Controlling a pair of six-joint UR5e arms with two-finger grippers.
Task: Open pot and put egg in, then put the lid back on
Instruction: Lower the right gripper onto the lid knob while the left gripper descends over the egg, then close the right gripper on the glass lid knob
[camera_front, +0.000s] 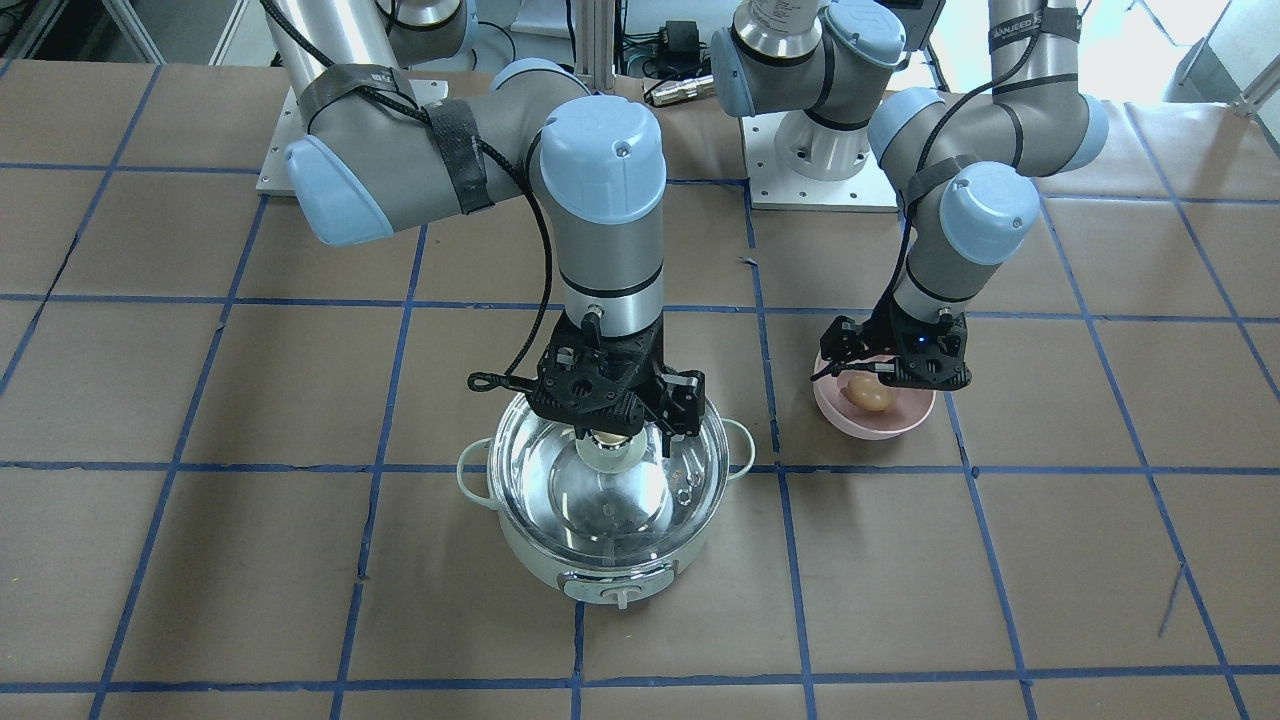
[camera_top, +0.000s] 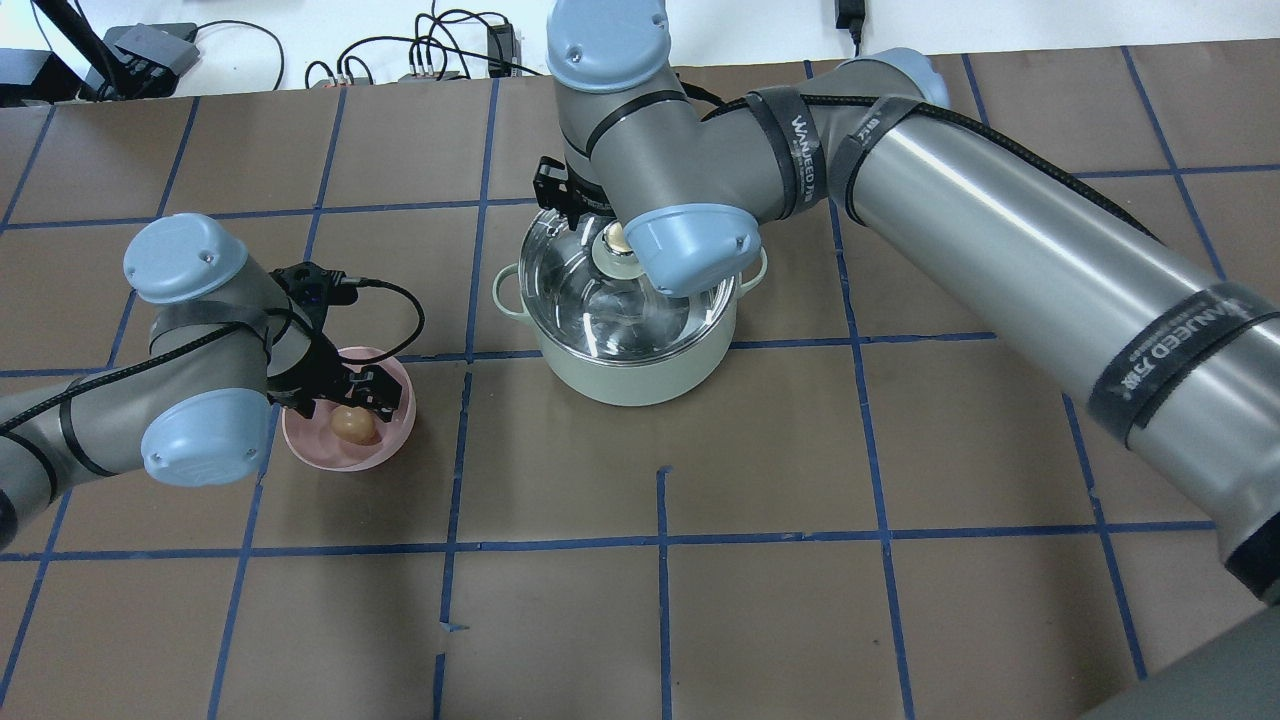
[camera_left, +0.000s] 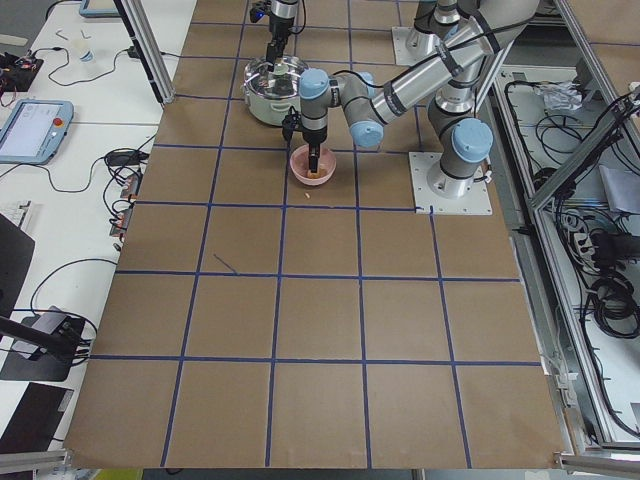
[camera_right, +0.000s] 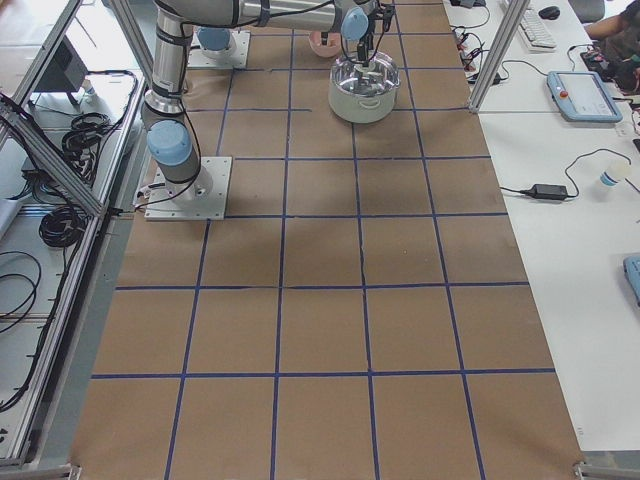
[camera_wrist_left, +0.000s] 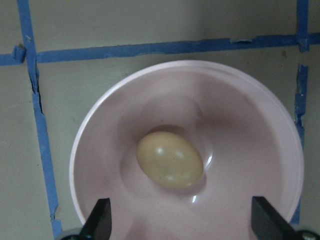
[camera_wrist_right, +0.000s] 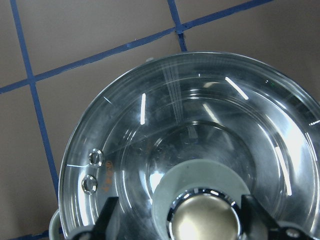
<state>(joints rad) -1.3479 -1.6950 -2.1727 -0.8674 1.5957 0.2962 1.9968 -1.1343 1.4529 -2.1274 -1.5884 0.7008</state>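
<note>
The mint-green pot (camera_front: 560, 570) stands mid-table with the clear glass lid (camera_front: 560, 470) on it. My right gripper (camera_front: 612, 435) hangs over the lid. In the right wrist view its fingers (camera_wrist_right: 107, 220) are open on either side of the beige-gold knob (camera_wrist_right: 202, 222). The tan egg (camera_wrist_left: 170, 159) lies in a pink bowl (camera_wrist_left: 250, 125). My left gripper (camera_wrist_left: 182, 222) is open just above the bowl, with the egg below and between its fingers. The egg (camera_top: 353, 424) and the pot (camera_top: 630, 375) also show in the overhead view.
The pink bowl (camera_front: 880, 425) sits about one grid square from the pot, on my left side. The table is brown paper with blue tape lines. The two arm bases (camera_front: 820, 150) are at the table's back edge. Cables lie beyond it.
</note>
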